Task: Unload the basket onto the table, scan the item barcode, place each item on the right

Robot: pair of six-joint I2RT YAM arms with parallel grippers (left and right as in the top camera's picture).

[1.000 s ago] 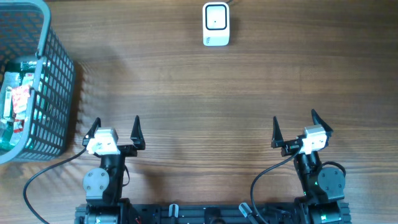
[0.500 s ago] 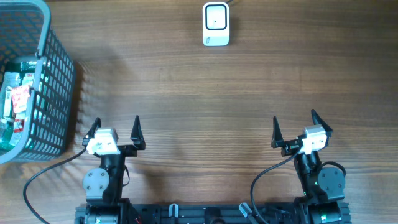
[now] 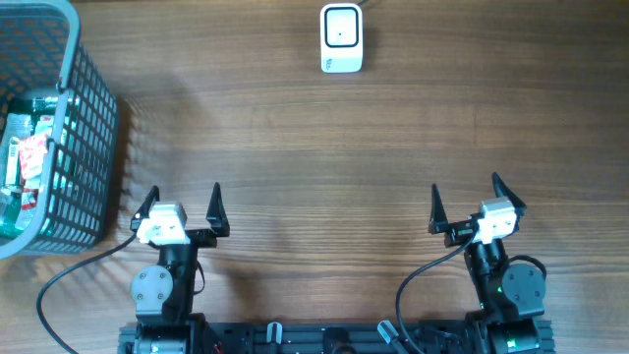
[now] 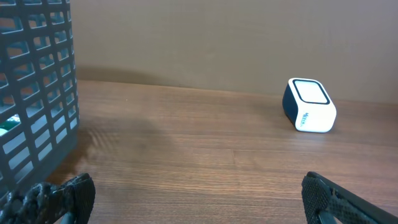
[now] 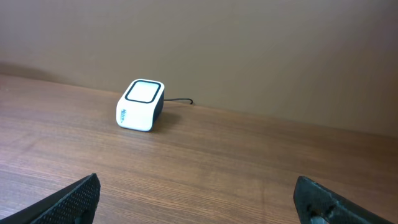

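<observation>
Overhead, the surface (image 3: pixel 324 147) is brown wood-grain laminate, its streaks running left to right. At its far left stands a grey-blue plastic basket (image 3: pixel 93 128) with a square lattice wall and a rounded rim. Inside it lie crinkly packaged items (image 3: pixel 25 162) in green, red and white, their barcodes too small to make out. A small boxy scanner (image 3: pixel 341 37), white with a dark rounded-square window on top, sits at the far edge near the middle, well apart from the basket. The left end effector (image 3: pixel 184 192) and the right end effector (image 3: pixel 465 187) rest near the front edge, each with black tapered fingers spread wide, gripping nothing. From the right wrist, a thin dark cable (image 5: pixel 179 101) leaves the scanner's back toward a plain matte tan wall (image 5: pixel 249 43).
</observation>
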